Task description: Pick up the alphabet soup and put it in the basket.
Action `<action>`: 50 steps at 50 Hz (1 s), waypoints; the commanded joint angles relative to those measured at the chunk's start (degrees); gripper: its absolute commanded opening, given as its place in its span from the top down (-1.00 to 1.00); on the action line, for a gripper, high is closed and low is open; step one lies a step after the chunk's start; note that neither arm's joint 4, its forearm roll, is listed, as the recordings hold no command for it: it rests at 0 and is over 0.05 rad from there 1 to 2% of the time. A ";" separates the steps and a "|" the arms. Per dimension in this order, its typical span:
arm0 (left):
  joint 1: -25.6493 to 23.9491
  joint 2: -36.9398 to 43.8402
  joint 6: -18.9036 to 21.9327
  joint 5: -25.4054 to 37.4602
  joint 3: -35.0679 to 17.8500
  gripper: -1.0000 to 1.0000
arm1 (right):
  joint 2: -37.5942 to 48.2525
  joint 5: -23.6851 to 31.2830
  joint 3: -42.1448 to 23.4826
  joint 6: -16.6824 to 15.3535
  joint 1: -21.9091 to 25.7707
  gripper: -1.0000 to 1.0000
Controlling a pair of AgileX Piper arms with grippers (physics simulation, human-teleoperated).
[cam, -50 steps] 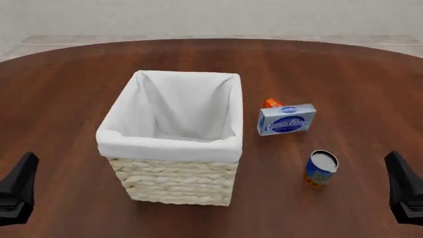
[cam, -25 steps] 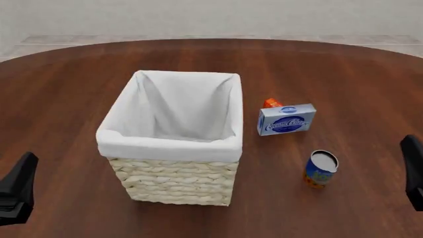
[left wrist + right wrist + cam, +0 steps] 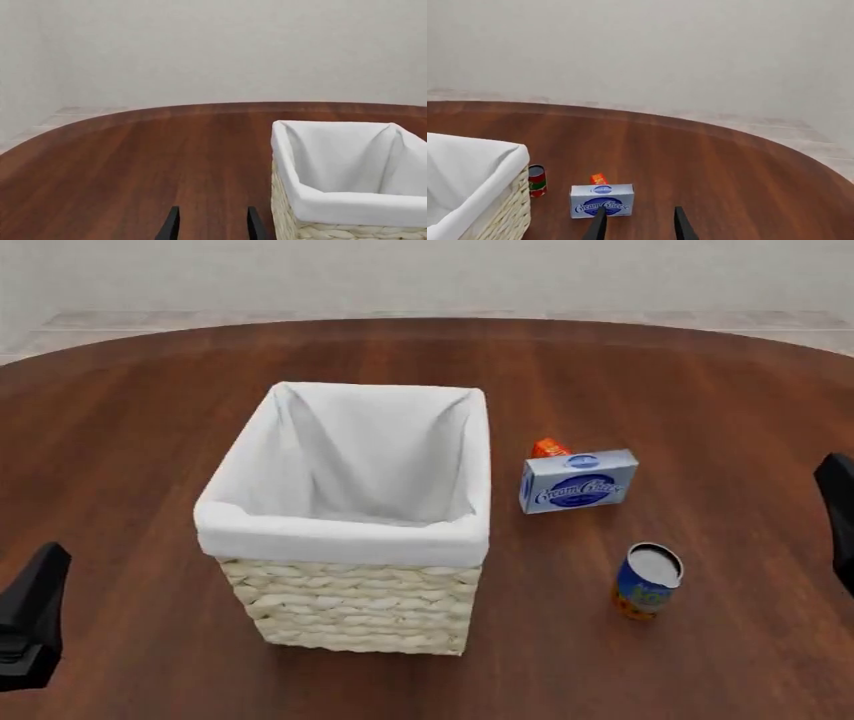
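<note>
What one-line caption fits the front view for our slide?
Alphabet soup stands upright on the table, right of the lined basket and nearer than the cream cheese box.

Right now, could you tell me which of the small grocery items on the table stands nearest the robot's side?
The alphabet soup, the upright can with the blue and orange-yellow label. The cream cheese box and small orange-red item sit farther back.

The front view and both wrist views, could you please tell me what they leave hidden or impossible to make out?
- Basket floor: front view, hidden by its near wall and liner.
- Orange-red item: front view, mostly behind the cream cheese box.
- Alphabet soup: absent from both wrist views; label text too small.
- Right end effector: front view shows only an edge-cropped dark shape.
- Red-green can: right wrist view only; print too small.
</note>
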 commanded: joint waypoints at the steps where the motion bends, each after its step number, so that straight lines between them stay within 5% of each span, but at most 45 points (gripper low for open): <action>1: 0.00 0.00 0.11 0.63 -0.70 -1.00 | 4.24 0.23 -2.86 -0.72 0.74 -1.00; 50: -0.28 0.01 -0.17 0.57 -0.36 -1.00 | 15.99 1.65 -5.06 -2.29 1.18 -1.00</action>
